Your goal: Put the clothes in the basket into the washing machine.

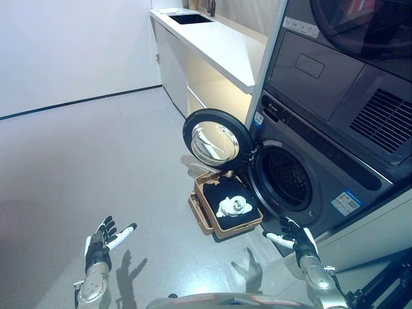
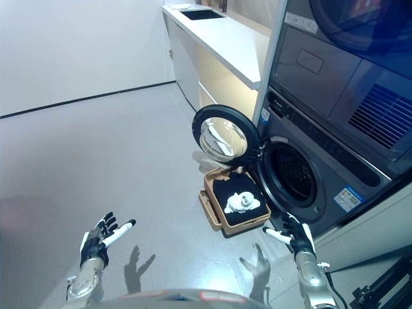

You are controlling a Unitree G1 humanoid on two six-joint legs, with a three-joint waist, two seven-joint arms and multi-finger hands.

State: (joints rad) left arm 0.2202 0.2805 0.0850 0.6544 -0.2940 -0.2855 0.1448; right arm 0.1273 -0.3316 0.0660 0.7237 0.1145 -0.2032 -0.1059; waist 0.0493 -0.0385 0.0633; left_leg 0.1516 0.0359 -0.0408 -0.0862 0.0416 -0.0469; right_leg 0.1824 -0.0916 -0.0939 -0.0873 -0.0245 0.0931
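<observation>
My left hand (image 1: 100, 248) and right hand (image 1: 297, 239) hover low over the grey floor (image 1: 77, 167), fingers spread, holding nothing. Beyond them the basket (image 1: 209, 222) of dark and white clothes (image 1: 233, 206) sits below the round door (image 1: 215, 139), swung wide from the washing machine (image 1: 309, 167). A white counter (image 1: 215, 42) runs behind.

We've got a dark grey washing machine (image 1: 309, 161) with a black drum opening and a black-rimmed round door (image 1: 215, 139), shiny silver in the middle. The basket (image 1: 203, 212) is light brown, with black clothes (image 1: 222, 193) and a white piece (image 1: 233, 207) on top. The floor (image 1: 77, 161) is plain pale grey, and the surface (image 1: 215, 42) is white. Both hands (image 1: 103, 241) (image 1: 297, 238) are black with white thumbs (image 1: 129, 228).
</observation>
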